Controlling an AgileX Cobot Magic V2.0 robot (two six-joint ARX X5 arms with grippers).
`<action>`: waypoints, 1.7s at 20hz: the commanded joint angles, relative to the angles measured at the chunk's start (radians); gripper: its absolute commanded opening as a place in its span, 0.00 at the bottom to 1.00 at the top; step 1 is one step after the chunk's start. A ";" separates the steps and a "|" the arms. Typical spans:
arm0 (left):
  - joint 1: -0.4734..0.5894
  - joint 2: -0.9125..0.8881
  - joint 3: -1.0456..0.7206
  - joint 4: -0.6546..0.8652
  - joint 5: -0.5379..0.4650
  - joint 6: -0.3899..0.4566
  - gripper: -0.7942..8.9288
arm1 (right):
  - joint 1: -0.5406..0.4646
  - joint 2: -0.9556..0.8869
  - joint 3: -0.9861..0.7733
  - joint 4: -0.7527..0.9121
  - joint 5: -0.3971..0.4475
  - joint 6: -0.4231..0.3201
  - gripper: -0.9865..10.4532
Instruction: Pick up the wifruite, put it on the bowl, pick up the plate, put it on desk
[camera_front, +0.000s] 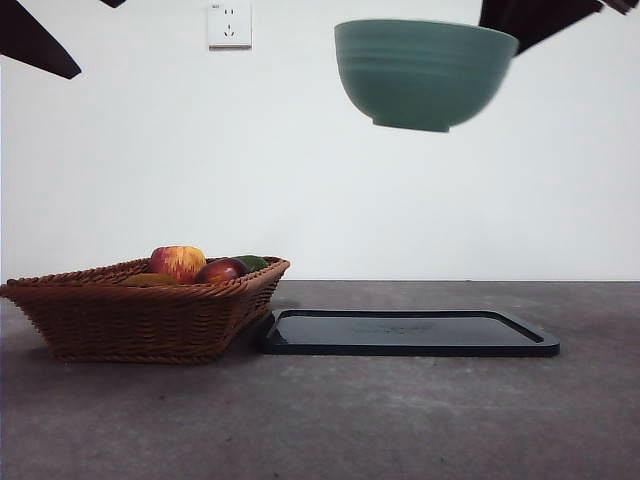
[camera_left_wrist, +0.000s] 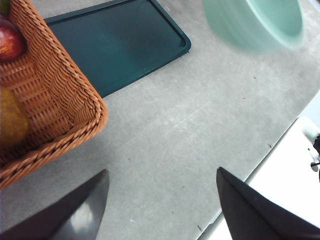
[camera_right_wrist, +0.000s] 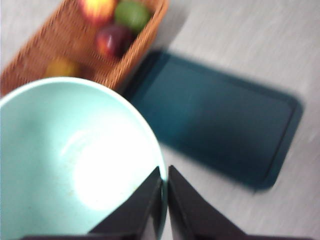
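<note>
Inside airborne bowl (camera_right_wrist: 65, 170): seemingly nothing, blurred.

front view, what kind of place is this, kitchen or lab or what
Probably an indoor test bench rather than a kitchen: a bare desk against a plain white wall with one wall socket, holding a wicker basket of fruit and a dark tray, while the right gripper holds a teal bowl aloft.

The left gripper (camera_left_wrist: 162, 200) hangs above the grey table (camera_left_wrist: 190, 130), its two black fingers (camera_left_wrist: 75, 210) spread wide apart with nothing between them. A wicker basket (camera_left_wrist: 60, 100) sits on the table, its corner touching or just beside a dark tray (camera_left_wrist: 120, 45). Inside the basket lie a dark red fruit (camera_left_wrist: 10, 42) and a yellowish fruit (camera_left_wrist: 11, 122). The teal bowl (camera_left_wrist: 255, 22) appears blurred, beyond the tray.
</note>
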 joint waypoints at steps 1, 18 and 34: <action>-0.005 0.006 0.011 0.005 0.008 0.017 0.44 | 0.038 -0.022 -0.060 0.024 0.014 0.010 0.10; -0.005 0.006 0.011 0.004 0.008 0.017 0.44 | 0.229 0.184 -0.356 0.323 0.125 0.127 0.10; -0.005 0.006 0.011 0.005 0.008 0.018 0.44 | 0.231 0.214 -0.356 0.314 0.133 0.146 0.33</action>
